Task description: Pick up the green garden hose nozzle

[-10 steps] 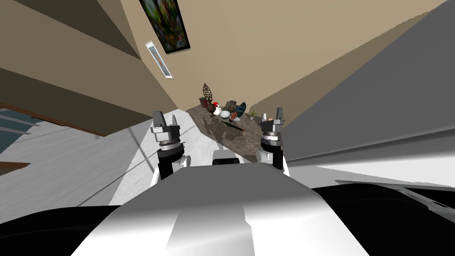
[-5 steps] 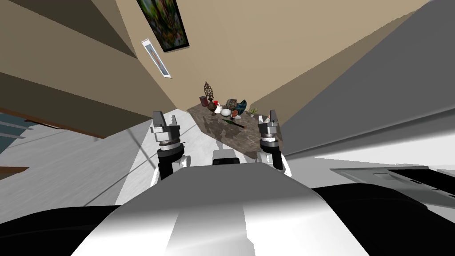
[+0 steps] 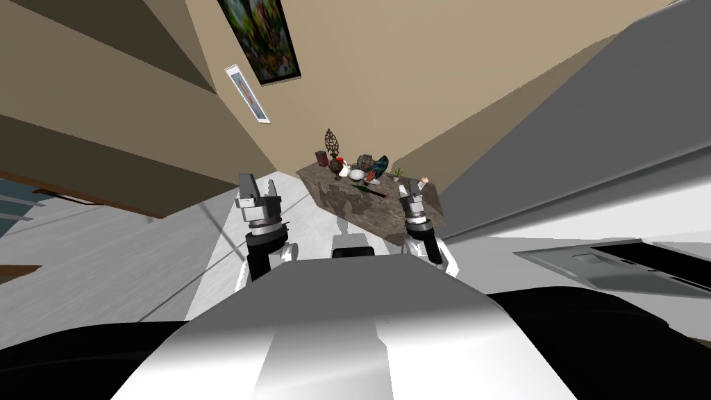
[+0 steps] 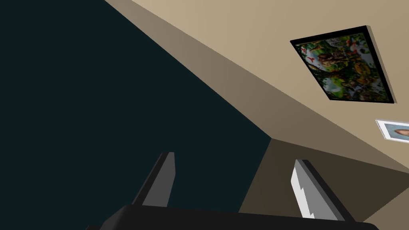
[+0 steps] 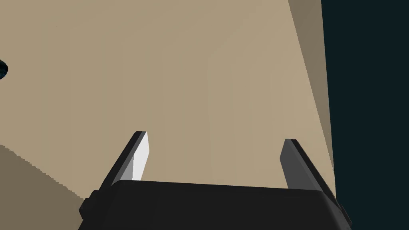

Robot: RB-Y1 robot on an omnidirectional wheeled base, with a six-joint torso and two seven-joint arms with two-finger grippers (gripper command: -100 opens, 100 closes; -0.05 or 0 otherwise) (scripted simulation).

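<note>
Since a second ago, the right gripper [image 3: 412, 185] has been swung inward, so that it is now seen over the near right end of the marbled table [image 3: 389, 212] rather than off its corner. The whole head view has also been shifted a little, which is read as a turn of the base and not as a move of the things.

The green nozzle [image 3: 365, 189] is found lying flat on the table top, about midway along its length. It is set apart from the ornaments crowded along the far, wall-side edge and lies just in front of a white rounded ornament [image 3: 356, 175] and a rooster figurine [image 3: 339, 167]. It is well apart from both grippers.

The right gripper is held upright, pointing at the wall, with its jaws spread wide and nothing between them. This is judged a carrying posture kept for the approach, with the opening already made for the nozzle's slim body. The left gripper [image 3: 256, 183] is raised off the table's left side, jaws likewise spread and empty, and is judged to be parked out of the way.

The step in hand is judged to be the approach, with the reach down not yet begun.
</note>
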